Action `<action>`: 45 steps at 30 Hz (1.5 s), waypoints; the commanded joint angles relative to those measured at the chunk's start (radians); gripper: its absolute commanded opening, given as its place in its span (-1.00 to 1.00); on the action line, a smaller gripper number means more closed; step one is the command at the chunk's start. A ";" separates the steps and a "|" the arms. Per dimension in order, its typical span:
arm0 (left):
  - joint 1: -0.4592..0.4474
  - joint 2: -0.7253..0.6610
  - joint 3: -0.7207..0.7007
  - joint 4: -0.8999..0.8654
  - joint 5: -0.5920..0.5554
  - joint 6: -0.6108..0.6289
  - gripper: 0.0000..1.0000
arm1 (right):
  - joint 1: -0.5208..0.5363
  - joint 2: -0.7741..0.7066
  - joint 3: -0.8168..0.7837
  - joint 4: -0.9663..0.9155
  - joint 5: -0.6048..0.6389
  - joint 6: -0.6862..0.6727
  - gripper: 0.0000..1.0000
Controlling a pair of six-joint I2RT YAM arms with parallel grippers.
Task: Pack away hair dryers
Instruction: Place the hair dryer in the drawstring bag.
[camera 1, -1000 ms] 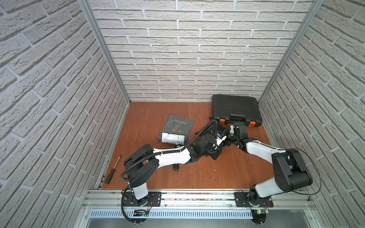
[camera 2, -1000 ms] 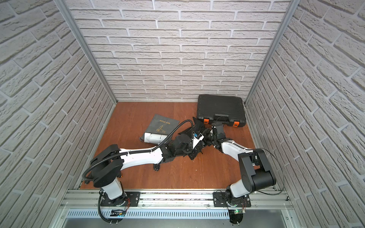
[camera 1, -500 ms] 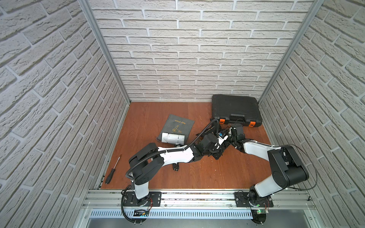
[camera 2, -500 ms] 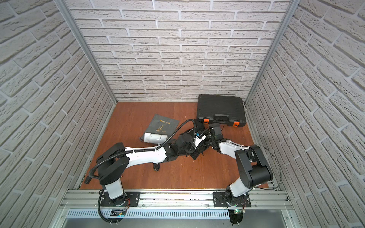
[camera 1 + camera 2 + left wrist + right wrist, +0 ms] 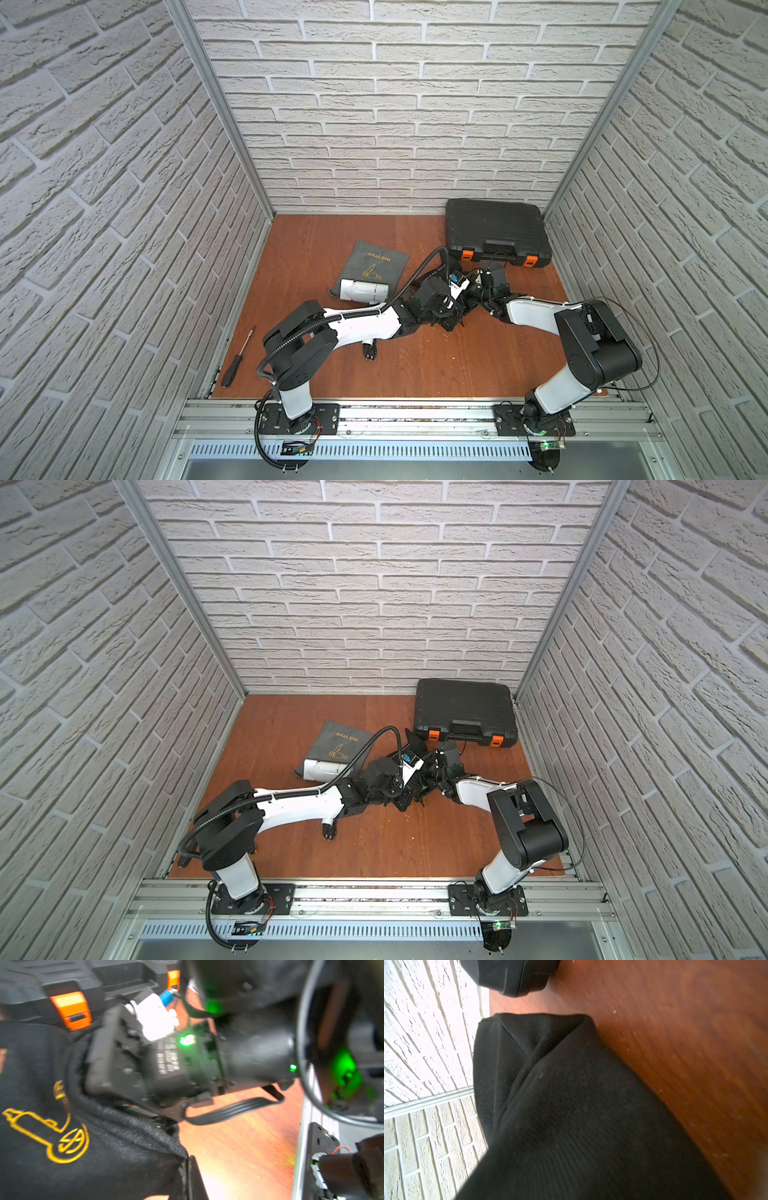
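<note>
The white hair dryer [image 5: 363, 289] lies on the desk [image 5: 457, 365], left of the middle in both top views. It touches the lower edge of a grey bag [image 5: 376, 262] and is not packed yet. I cannot see the dark dryer. Maybe it is inside the black bag [image 5: 62, 1136] in the middle. The left fingers [image 5: 192, 1180] are shut tight on that bag's edge. The right arm [image 5: 536, 311] has bent in closer than a moment ago. The right fingers are hidden in the bag's mouth, so I cannot tell how wide they are. They seem to be pushing deeper.
</note>
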 commanded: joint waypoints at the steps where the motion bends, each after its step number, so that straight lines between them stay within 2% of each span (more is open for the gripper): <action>1: 0.025 -0.044 -0.021 0.003 -0.005 0.003 -1.00 | 0.008 -0.027 -0.017 0.082 -0.021 -0.049 -0.04; 9: 0.065 -0.051 -0.011 -0.028 -0.036 0.010 -1.00 | 0.010 -0.142 0.025 -0.113 -0.044 -0.206 0.41; 12: 0.074 -0.056 -0.007 -0.040 -0.057 0.017 -1.00 | 0.011 -0.168 0.040 -0.192 -0.078 -0.265 0.46; 20: 0.119 -0.090 -0.001 -0.062 -0.092 0.013 -1.00 | 0.009 -0.218 0.057 -0.381 -0.110 -0.404 0.49; 26: 0.120 -0.094 -0.008 -0.051 -0.060 0.026 -1.00 | 0.009 -0.272 0.042 -0.365 -0.076 -0.379 0.50; 28: 0.114 -0.093 -0.017 -0.034 -0.050 0.023 -1.00 | 0.008 -0.261 0.057 -0.380 -0.062 -0.363 0.47; 33: 0.115 -0.104 -0.022 -0.047 -0.084 0.019 -1.00 | 0.009 -0.265 0.061 -0.358 -0.116 -0.344 0.28; 37: 0.123 -0.120 -0.023 -0.072 -0.106 0.023 -1.00 | 0.002 -0.355 0.066 -0.452 -0.102 -0.404 0.23; 40: 0.124 -0.127 -0.027 -0.087 -0.118 0.036 -1.00 | -0.040 -0.446 0.074 -0.539 -0.103 -0.456 0.24; 45: 0.119 -0.121 -0.030 -0.099 -0.112 0.048 -1.00 | -0.208 -0.578 0.075 -0.653 -0.126 -0.517 0.28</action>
